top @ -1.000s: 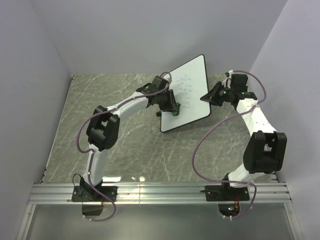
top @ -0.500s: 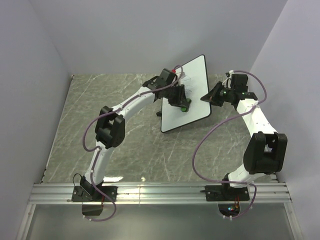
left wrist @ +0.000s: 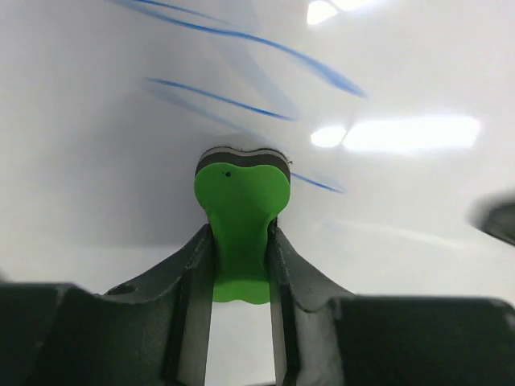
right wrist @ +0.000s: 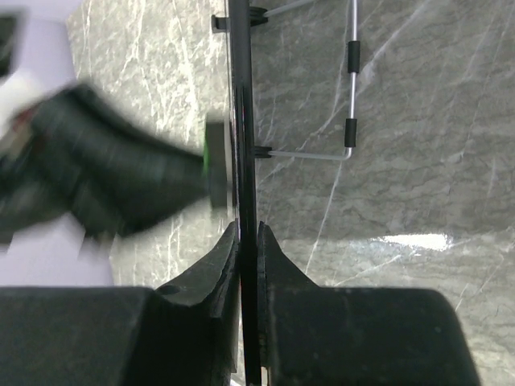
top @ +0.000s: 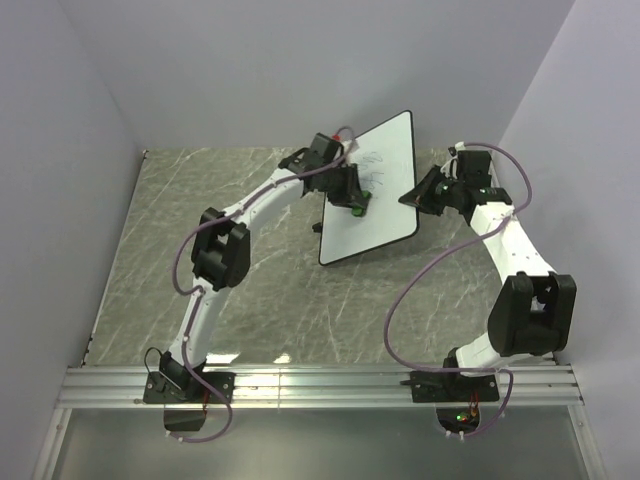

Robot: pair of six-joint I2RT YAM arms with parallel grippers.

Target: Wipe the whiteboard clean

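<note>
The whiteboard [top: 383, 200] is tilted up off the table at the back, with faint blue scribbles near its upper part. My right gripper [top: 420, 192] is shut on its right edge, which shows edge-on in the right wrist view [right wrist: 243, 121]. My left gripper [top: 356, 203] is shut on a small green eraser [left wrist: 241, 209] and presses it against the board face [left wrist: 386, 72], just below several blue strokes [left wrist: 241, 36]. The eraser's felt side touches the board. In the right wrist view the left gripper is a dark blur [right wrist: 121, 185] against the board.
The grey marbled table [top: 230, 290] lies under the board. The board's wire stand [right wrist: 350, 88] sticks out behind it. Walls close in at the back and on both sides.
My left gripper with the eraser has swept across the board, first right and slightly up, then back and further up toward the scribbles. Most of the writing has faded. The right gripper has kept its hold.
</note>
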